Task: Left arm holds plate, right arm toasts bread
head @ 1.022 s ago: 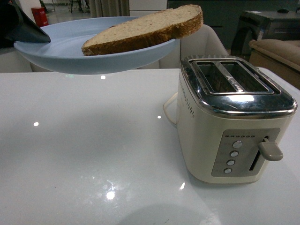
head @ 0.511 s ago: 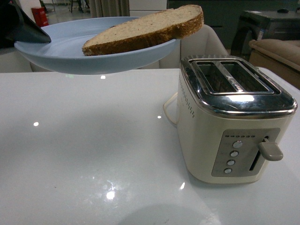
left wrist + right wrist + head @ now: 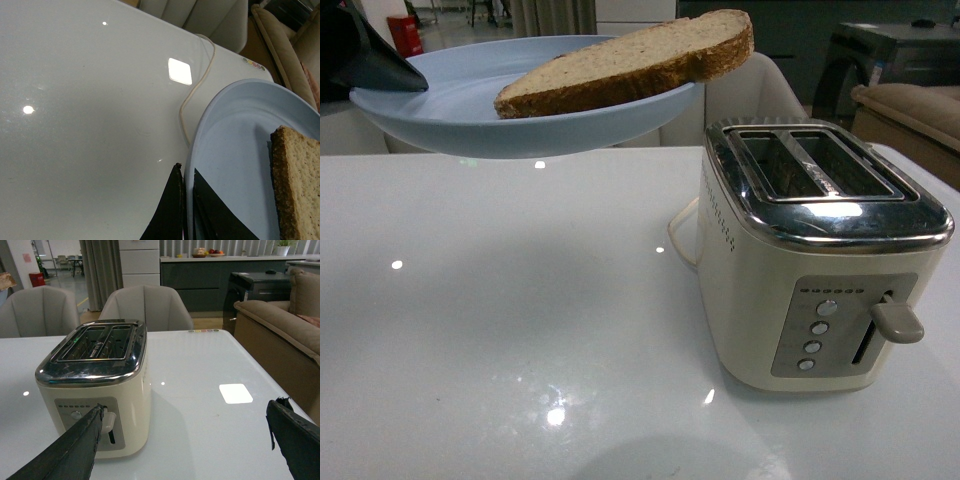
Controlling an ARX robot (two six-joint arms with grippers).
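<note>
The pale-blue plate hangs in the air above the white table, up and to the left of the toaster. My left gripper is shut on its left rim. In the left wrist view the two dark fingers pinch that rim of the plate. The bread lies on the plate, its rounded end sticking out past the right rim towards the toaster; its crust shows as well. My right gripper stands open in front of the cream toaster, nothing between its fingers.
The cream and chrome toaster stands at the right of the white table, both slots empty, lever up. Its cord trails behind it. Grey chairs sit behind the table and a beige sofa to the right.
</note>
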